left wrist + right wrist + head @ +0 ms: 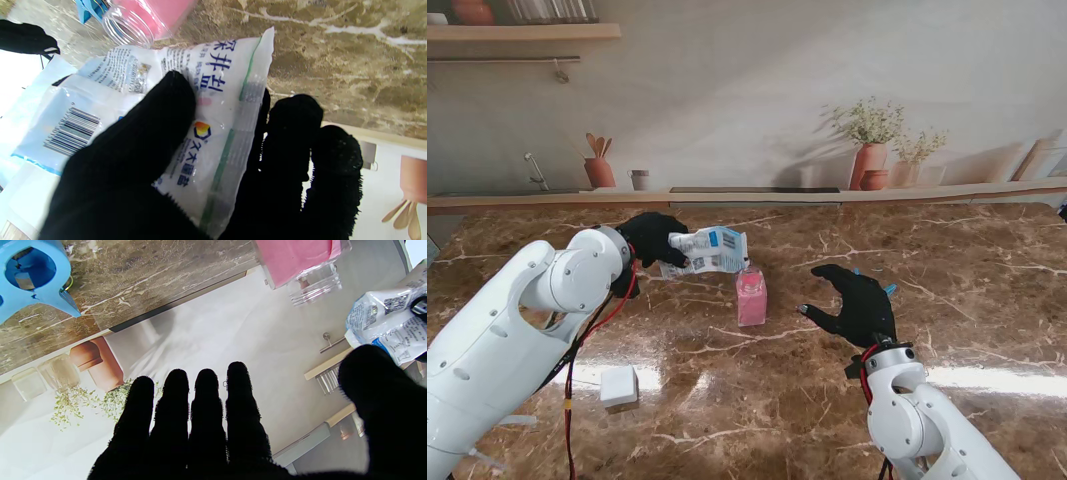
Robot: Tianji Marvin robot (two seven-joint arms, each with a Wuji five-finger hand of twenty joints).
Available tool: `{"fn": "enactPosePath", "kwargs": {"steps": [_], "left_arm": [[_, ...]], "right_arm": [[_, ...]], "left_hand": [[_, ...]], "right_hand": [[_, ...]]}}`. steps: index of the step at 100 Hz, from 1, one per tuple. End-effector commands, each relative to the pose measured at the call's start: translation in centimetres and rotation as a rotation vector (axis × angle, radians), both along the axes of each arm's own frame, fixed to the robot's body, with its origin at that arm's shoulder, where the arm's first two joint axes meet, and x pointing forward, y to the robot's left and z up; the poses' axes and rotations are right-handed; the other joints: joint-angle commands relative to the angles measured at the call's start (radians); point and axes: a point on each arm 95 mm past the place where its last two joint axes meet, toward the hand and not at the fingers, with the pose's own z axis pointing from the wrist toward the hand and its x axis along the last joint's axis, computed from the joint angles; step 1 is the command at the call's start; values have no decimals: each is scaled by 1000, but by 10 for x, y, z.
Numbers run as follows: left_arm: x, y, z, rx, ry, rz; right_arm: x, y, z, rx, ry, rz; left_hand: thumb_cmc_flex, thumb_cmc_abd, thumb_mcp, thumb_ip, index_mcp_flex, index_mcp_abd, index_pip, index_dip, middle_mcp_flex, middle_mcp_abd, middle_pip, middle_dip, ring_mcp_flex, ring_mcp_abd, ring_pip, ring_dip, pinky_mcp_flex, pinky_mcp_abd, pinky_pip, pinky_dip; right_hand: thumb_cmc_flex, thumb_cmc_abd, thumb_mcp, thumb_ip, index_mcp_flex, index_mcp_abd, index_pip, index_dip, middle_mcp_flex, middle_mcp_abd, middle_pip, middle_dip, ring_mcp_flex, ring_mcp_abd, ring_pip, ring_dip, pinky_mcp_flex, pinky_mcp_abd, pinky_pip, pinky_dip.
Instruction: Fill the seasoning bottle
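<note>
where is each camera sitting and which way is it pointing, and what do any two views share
Stand view: above the shoulders, looking down at the marble table; both white arms, left hand and right hand show.
Left wrist view: looks along black fingers at the salt bag they hold, bottle mouth beyond.
Right wrist view: looks along spread fingers toward the back wall; that hand holds nothing.
Shared: the pink seasoning bottle and the bag appear in all three.

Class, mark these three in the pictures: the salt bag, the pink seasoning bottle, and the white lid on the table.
salt bag (712, 250), stand view, on its printed middle.
seasoning bottle (751, 296), stand view, on its pink front face.
white lid (619, 386), stand view, on its top face.
</note>
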Motion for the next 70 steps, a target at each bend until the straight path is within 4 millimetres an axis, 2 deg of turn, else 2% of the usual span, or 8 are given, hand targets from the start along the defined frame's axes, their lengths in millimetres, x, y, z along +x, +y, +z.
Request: {"fn": "enactPosePath", "kwargs": {"steps": [1,43,70], "left_arm": [[1,-6,9,-4,-32,-12],[6,-22,16,99,-75,-75],[6,-30,23,192,-128,-130]], "right_arm": [[-2,-1,-6,3,25,-4],[-2,-5,-6,12,24,-13],[-3,-6,-6,14,25,-15]], "left_hand": [[75,123,217,35,98,-206,280,60,85,-134,130,30,51,-13,53,1,20,-1,76,13],[68,113,224,25,89,-208,288,41,89,-135,137,26,61,-20,63,-2,32,-5,87,8],[52,112,209,13,69,-237,293,36,87,-149,146,24,68,-46,68,-5,44,-27,96,-1]], "right_hand": [[-9,11,0,25,-19,8,11,-8,-5,6,5,-8,-21,-11,4,-16,-4,-11,-13,-13],[-5,12,3,20,-18,3,15,-7,-3,8,5,-5,-20,-7,4,-13,-3,-10,-11,-10],[-4,13,5,18,-15,3,17,-6,-1,9,6,-2,-19,-4,5,-11,-4,-7,-10,-8]]}}
